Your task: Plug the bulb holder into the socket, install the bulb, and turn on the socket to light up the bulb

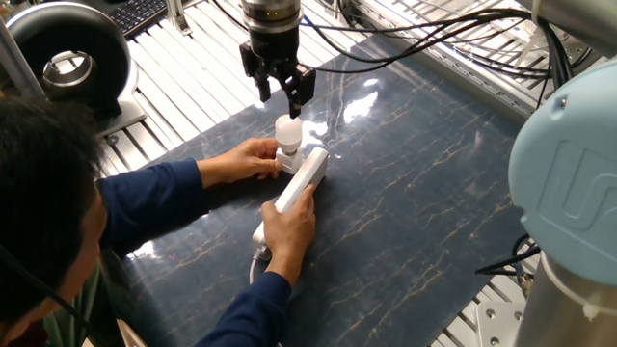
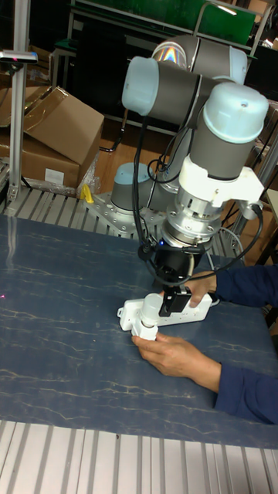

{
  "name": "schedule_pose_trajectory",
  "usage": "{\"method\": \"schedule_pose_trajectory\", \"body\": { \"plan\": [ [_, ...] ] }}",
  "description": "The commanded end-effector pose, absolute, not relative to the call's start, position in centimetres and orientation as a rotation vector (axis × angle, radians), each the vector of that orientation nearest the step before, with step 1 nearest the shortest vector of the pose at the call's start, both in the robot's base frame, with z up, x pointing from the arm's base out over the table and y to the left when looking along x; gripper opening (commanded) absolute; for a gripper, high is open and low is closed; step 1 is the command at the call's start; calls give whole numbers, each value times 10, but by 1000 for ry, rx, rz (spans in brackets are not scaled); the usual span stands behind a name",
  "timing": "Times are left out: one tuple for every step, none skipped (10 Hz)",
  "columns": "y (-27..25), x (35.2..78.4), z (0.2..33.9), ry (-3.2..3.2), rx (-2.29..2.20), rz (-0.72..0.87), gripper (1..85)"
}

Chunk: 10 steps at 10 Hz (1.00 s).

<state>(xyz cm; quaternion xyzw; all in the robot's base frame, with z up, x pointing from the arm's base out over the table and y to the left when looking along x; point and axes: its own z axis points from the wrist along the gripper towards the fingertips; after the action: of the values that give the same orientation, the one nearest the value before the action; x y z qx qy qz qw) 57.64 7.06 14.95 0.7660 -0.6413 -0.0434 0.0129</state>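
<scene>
The white bulb stands upright at the far end of the socket, a long white power strip lying on the dark mat. Under the bulb is the bulb holder, partly covered by a person's fingers. My gripper hangs just above the bulb's rounded top, open, with its two dark fingers apart and nothing held. In the tall fixed view the gripper hides part of the socket, and the bulb lies in front of it.
A person at the front left holds the holder with one hand and presses the strip down with the other hand. A black round device sits at the back left. Cables run behind the gripper. The arm's large joint fills the right.
</scene>
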Motion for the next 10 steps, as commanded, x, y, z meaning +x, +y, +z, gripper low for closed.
{"method": "schedule_pose_trajectory", "body": {
  "plan": [
    [77, 572, 142, -1993, 2422, -159, 637],
    [76, 571, 141, -1991, 2424, -159, 637],
    [75, 572, 139, -1985, 2430, -154, 637],
    [74, 571, 137, -1981, 2433, -149, 637],
    [73, 571, 134, -1979, 2431, -143, 633],
    [72, 571, 131, -1979, 2434, -139, 633],
    [72, 570, 129, -1981, 2432, -142, 630],
    [72, 570, 128, -1978, 2433, -141, 630],
    [70, 571, 126, -1976, 2433, -132, 630],
    [70, 571, 124, -1977, 2434, -131, 623]
  ]
}}
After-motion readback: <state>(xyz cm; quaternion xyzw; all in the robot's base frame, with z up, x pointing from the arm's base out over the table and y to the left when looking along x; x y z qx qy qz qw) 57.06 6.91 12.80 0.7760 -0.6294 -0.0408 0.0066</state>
